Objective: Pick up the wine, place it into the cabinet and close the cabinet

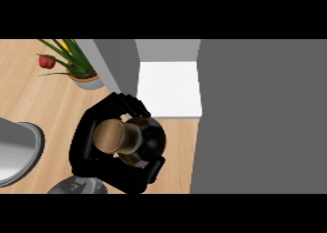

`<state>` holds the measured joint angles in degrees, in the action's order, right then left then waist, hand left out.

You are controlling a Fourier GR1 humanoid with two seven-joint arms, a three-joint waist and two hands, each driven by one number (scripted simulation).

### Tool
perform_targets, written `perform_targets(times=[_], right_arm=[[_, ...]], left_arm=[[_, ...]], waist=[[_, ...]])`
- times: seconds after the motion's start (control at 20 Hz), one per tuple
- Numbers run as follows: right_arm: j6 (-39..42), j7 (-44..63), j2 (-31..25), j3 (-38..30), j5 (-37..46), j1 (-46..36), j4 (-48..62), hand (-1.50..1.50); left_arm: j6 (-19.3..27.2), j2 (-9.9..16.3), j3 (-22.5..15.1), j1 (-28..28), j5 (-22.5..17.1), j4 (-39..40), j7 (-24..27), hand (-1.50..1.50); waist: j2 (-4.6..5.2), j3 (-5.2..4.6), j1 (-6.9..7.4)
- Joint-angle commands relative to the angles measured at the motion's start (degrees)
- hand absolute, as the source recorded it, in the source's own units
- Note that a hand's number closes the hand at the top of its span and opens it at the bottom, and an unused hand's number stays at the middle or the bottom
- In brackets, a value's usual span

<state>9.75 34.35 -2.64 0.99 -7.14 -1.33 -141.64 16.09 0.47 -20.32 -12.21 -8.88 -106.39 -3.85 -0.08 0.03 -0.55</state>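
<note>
The wine bottle (150, 138) is seen from above: a dark body with a round tan cap. My left hand (85, 150) is shut on it. The palm lies on the bottle's left, the fingers (122, 103) curl round its far side, and the thumb (150, 170) closes on the near side. The bottle is held over the wooden counter (31, 100), just in front of the open cabinet, whose white inner shelf (170, 88) shows beyond the fingers. The cabinet's grey door (263, 118) fills the right side. My right hand does not show.
A potted plant (84, 78) with green leaves and a red tulip stands at the back left, beside the cabinet's grey side wall (119, 63). A round grey metal vessel (14, 152) sits at the left edge.
</note>
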Motion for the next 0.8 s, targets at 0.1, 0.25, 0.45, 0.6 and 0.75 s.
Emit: perform_targets(times=[0.1,0.25,0.45,0.6,0.75], right_arm=[[-1.6,3.9,1.7,4.4,-1.7,-0.1,-5.9,-1.5],[1.3,1.5,-2.3,-5.5,-8.9,-0.8,-3.1,-1.5],[-0.3,2.7,-0.5,-0.7,-4.4,-0.9,-4.8,-1.5],[-1.7,5.0,-0.6,-1.2,-5.2,-3.5,-4.5,-1.5],[-1.8,7.9,-2.0,-3.2,-7.2,-4.5,-5.8,-1.5]], left_arm=[[10.3,-0.5,-5.8,-8.2,1.4,5.2,-1.0,1.5],[15.6,-0.5,-8.6,-11.2,3.8,5.6,-3.6,1.5],[20.8,-0.5,-8.0,-19.0,1.9,10.7,-3.7,1.5],[19.0,-0.5,-7.3,-16.4,-0.2,14.6,3.0,1.5],[25.1,-0.5,-12.2,-18.8,1.3,16.0,1.8,1.5]], waist=[[0.02,-0.03,-0.09],[0.04,0.01,-0.06],[0.04,-0.01,-0.19],[0.11,-0.04,-0.08],[0.05,-0.03,-0.27]])
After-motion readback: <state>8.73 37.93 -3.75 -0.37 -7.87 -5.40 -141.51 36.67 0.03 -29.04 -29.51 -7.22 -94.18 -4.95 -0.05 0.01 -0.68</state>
